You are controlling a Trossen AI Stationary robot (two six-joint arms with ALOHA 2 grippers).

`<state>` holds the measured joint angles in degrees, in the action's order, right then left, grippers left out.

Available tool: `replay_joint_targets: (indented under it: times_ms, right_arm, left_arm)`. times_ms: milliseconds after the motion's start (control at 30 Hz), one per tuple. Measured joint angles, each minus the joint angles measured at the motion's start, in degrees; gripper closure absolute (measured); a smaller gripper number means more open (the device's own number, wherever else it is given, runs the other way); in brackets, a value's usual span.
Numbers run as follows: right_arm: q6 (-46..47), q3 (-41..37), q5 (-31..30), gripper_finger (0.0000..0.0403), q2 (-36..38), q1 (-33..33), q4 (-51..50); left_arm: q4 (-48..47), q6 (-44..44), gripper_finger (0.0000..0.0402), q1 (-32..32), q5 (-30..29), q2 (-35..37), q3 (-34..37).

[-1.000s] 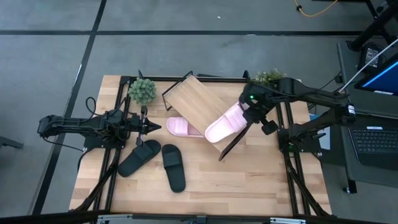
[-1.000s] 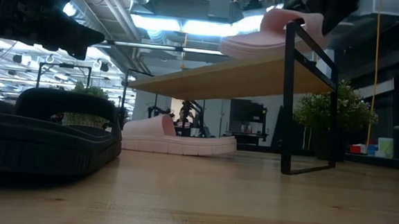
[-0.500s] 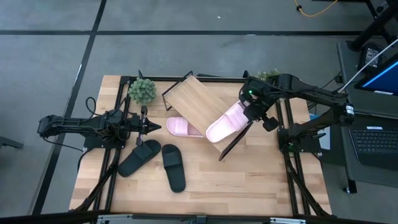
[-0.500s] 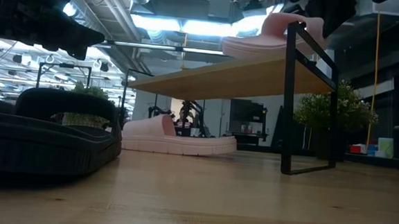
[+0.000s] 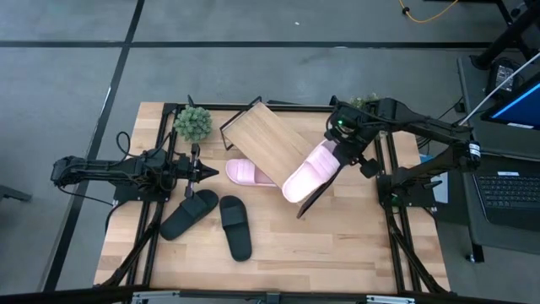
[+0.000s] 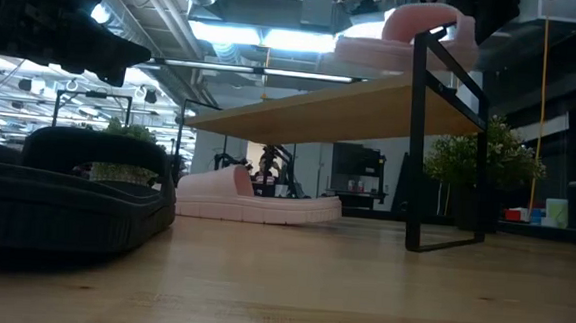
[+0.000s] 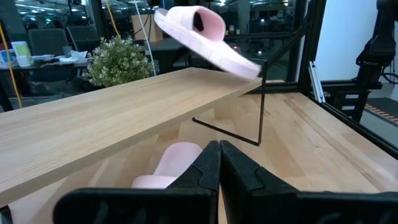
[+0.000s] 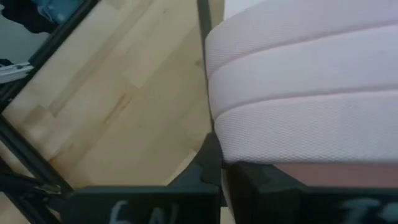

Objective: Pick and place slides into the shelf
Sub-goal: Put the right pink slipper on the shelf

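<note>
My right gripper (image 5: 336, 157) is shut on one pale pink slide (image 5: 310, 174) over the right end of the shelf (image 5: 261, 139). The same slide (image 6: 408, 39) shows tilted above the board (image 6: 321, 108) in the low view. The other pink slide (image 5: 245, 173) lies sole down on the table under the shelf. Two black slides (image 5: 190, 213) (image 5: 236, 226) lie on the table at the near left. My left gripper (image 5: 211, 171) waits shut and level at the left, pointing at the shelf. My right gripper pinches the pink slide at its strap end, by the ribbed strap's edge (image 8: 249, 152), between its two fingers (image 8: 211, 165). It comes slanting down from the table's far right. The slide is tilted, its free end (image 5: 291, 187) lower; whether that end touches the board I cannot tell.
A small potted plant (image 5: 193, 122) stands at the far left and another (image 5: 364, 103) at the far right behind my right arm. The shelf's black frame leg (image 6: 416, 149) stands at its right end. Bare tabletop (image 5: 337, 245) lies at the near right.
My right gripper has rolled its wrist and stayed shut on the pink slide. The slide has turned about over the shelf's right end and shifted slightly toward the table's near edge, and it now stands less tilted above the board.
</note>
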<state>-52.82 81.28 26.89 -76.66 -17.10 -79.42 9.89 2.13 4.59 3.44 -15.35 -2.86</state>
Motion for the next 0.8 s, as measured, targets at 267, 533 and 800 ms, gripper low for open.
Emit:
replay_joint_targets:
  times_ms: [267, 533, 800]
  right_arm:
    - [-0.2, 0.0, 0.0, 0.0393, 0.0, 0.0, -0.3]
    - [-0.4, 0.0, 0.3, 0.0393, 0.0, 0.0, -0.3]
    - [-2.6, 0.0, 1.5, 0.0393, -0.7, 0.0, -0.3]
  left_arm:
    - [0.0, 0.0, 0.0401, 0.0, 0.0, 0.0, 0.0]
    - [0.0, 0.1, 0.0401, 0.0, 0.0, 0.0, 0.0]
    - [0.0, 0.1, 0.0401, 0.0, 0.0, 0.0, 0.0]
